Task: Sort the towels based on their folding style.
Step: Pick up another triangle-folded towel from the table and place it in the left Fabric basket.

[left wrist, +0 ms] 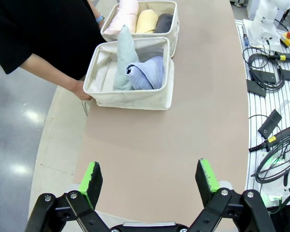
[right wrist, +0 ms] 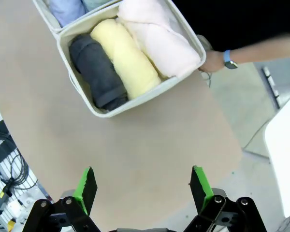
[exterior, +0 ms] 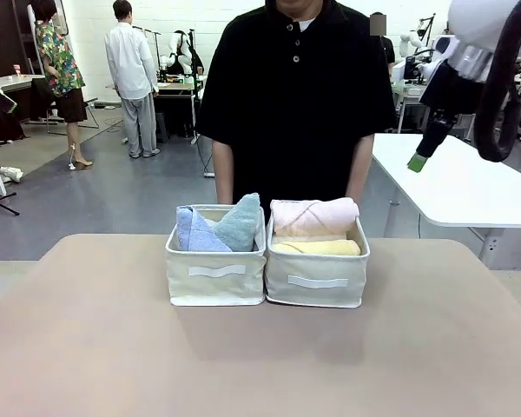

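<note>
Two cream fabric bins stand side by side mid-table. In the left bin (exterior: 215, 287) a periwinkle-blue towel (exterior: 195, 233) and a teal towel (exterior: 240, 221) sit folded to points. The right bin (exterior: 317, 295) holds rolled towels: pink (exterior: 313, 217) over pale yellow (exterior: 317, 248). From above, that bin (right wrist: 135, 99) shows dark grey (right wrist: 99, 72), yellow (right wrist: 125, 58) and pink (right wrist: 157, 41) rolls side by side. My left gripper (left wrist: 150, 176) is open over bare table, short of the teal (left wrist: 123, 58) and blue (left wrist: 147, 72) towels. My right gripper (right wrist: 143, 186) is open too, raised high at the right (exterior: 419, 159).
A person in a black shirt stands at the far edge, with one hand (left wrist: 82, 92) at the folded-towel bin's (left wrist: 135, 100) wall and the other hand (right wrist: 210, 62) by the rolled-towel bin. Bare tabletop (exterior: 260, 365) lies in front of the bins. Cables (left wrist: 275, 63) lie on a side shelf.
</note>
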You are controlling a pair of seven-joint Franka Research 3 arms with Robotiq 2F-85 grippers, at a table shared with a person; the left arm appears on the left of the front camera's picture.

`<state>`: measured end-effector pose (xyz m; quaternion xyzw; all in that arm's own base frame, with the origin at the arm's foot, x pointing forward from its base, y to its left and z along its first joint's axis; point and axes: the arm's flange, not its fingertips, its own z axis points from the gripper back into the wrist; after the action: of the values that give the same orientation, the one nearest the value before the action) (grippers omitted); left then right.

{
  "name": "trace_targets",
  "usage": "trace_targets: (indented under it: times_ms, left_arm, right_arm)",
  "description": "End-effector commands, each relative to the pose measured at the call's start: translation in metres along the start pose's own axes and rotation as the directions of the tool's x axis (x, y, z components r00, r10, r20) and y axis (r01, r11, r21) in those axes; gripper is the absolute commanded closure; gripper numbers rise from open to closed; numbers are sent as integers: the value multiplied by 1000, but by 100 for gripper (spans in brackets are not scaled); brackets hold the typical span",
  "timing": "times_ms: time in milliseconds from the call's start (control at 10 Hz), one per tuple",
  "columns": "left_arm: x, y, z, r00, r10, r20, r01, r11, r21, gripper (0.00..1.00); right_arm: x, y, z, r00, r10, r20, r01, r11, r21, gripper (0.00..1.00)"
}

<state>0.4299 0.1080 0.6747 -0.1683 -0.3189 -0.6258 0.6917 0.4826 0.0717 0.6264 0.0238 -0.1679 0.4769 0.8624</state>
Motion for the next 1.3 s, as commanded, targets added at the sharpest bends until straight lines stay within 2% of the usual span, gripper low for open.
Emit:
trace_targets:
  times_ms: [0,300,500,700,800,900,1000,1100,1200]
  left_arm:
    - [0,-1,1,1000,-6,11,6,1000,1,0]
    - [0,-1,1,1000,-6,11,6,1000,1,0]
    - [0,-1,1,1000,-6,11,6,1000,1,0]
    - [0,-1,1,1000,-6,11,6,1000,1,0]
    - [0,-1,1,1000,-6,11,6,1000,1,0]
    - [0,-1,1,1000,-6,11,6,1000,1,0]
    - [0,-1,1,1000,-6,11,6,1000,1,0]
    - [0,-1,1,1000,-6,11,6,1000,1,0]
    - [0,-1,1,1000,-6,11,6,1000,1,0]
  right_arm:
    - [-13,7,4,1000,-13,-2,13,1000,-9,0]
    - [-10,4,11,1000,-9,10,9,1000,-11,0]
    - [-63,-23,59,982,171,76,-183,960,211,0]
    - [-130,-53,109,948,216,233,-274,927,256,0]
    - [-166,-67,140,902,220,371,-326,911,253,0]
    - [-194,-82,161,850,190,491,-324,924,203,0]
    - [-222,-98,174,770,156,619,-330,927,176,0]
    - [-248,-113,174,690,122,714,-328,931,158,0]
    - [-272,-130,161,633,58,772,-287,944,165,0]
